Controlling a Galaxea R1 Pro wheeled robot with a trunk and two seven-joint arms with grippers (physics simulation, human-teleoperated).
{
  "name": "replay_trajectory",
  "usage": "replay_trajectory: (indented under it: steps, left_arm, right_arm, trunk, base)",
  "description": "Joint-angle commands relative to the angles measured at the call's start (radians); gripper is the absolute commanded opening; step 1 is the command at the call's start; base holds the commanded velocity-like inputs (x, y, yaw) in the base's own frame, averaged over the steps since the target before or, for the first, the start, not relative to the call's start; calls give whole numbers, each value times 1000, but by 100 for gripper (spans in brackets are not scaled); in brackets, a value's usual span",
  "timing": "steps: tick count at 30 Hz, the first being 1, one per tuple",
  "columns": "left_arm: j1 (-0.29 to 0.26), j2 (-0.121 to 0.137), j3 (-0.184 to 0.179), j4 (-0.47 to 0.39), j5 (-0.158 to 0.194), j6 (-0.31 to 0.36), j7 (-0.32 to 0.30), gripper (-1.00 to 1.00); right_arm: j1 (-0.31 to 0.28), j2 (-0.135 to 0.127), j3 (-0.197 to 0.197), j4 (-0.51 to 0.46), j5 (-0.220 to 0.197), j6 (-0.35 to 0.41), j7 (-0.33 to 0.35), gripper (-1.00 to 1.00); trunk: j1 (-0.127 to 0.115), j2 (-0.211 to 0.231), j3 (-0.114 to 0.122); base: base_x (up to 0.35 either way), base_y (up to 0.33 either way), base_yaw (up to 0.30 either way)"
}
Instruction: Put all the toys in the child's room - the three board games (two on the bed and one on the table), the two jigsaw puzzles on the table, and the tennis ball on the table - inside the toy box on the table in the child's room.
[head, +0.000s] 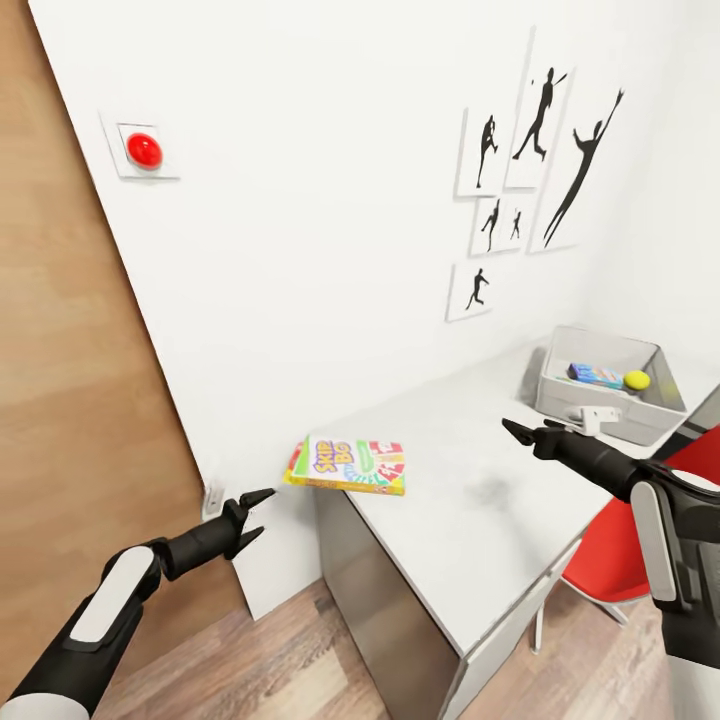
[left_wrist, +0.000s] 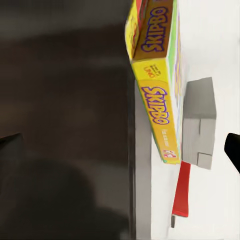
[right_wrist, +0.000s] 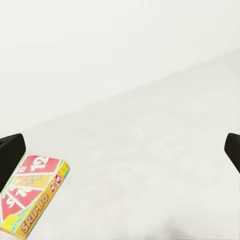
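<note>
Head view: Skip-Bo box (head: 350, 465) lies flat at the table (head: 480, 520) corner, overhanging; left gripper (head: 250, 512) and right gripper (head: 522, 432) jaws open, empty. Left wrist view: box looks stiff, light; pinch its overhanging edge.

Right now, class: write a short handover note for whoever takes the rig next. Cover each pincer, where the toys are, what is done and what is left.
Left pincer: open, empty, off the table's end, just short of the Skip-Bo box.
Right pincer: open, empty, above the table, near the toy box.
Skip-Bo box: on the table's end, one corner past the edge.
Done: blue game and ball are in the toy box.
Left: get the Skip-Bo box into the toy box. The other toys I cannot place from here.
</note>
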Motion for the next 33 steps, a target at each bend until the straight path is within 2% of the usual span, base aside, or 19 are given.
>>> replay_trajectory:
  steps: [1, 5, 7, 11, 18, 22, 25, 26, 30, 33]
  left_arm:
    - [0, 12, 0, 1, -6, 6, -38, 100]
    - [3, 26, -2, 5, -12, 9, -87, 100]
    - [1, 32, -3, 45, -16, 10, -111, 100]
    - [-5, 35, -3, 96, -19, 10, -123, 100]
    - [-13, 34, -2, 119, -20, -4, -121, 100]
    - [-57, 27, -7, 181, -33, -8, -132, 100]
    - [-96, 24, -10, 251, -65, -12, -182, 100]
    - [-111, 23, -10, 281, -88, -14, -219, 100]
    - [-139, 23, -11, 325, -139, -17, -295, 100]
    - [-148, 22, -10, 342, -155, -19, -319, 100]
  right_arm:
    - [-1, 0, 0, 0, -6, 8, 0, 100]
    - [0, 0, 1, -1, -6, 8, 0, 100]
    - [0, 0, 0, -1, -5, 8, 0, 100]
    - [0, 0, 0, -1, -5, 8, 0, 100]
    - [0, 0, -1, -1, -4, 10, 0, 100]
    - [0, 0, -1, -1, -4, 11, 0, 100]
    - [0, 0, -1, -1, -4, 11, 0, 100]
    - [0, 0, -1, -1, -4, 11, 0, 100]
    - [0, 0, 0, -1, -4, 11, 0, 100]
    - [0, 0, 0, -1, -5, 11, 0, 100]
  trunk:
    - [0, -1, -1]
    - [0, -1, -1]
    - [0, -1, -1]
    - [0, -1, -1]
    - [0, -1, -1]
    - [0, -1, -1]
    - [0, -1, -1]
    - [0, -1, -1]
    - [0, -1, -1]
    - [0, -1, -1]
  base:
    - [47, 102, 0]
    - [28, 61, 0]
    - [33, 37, 0]
    - [147, 117, 0]
    - [137, 99, 0]
    - [21, 15, 0]
    - [7, 5, 0]
    - [4, 3, 0]
    - [2, 1, 0]
    - [0, 0, 0]
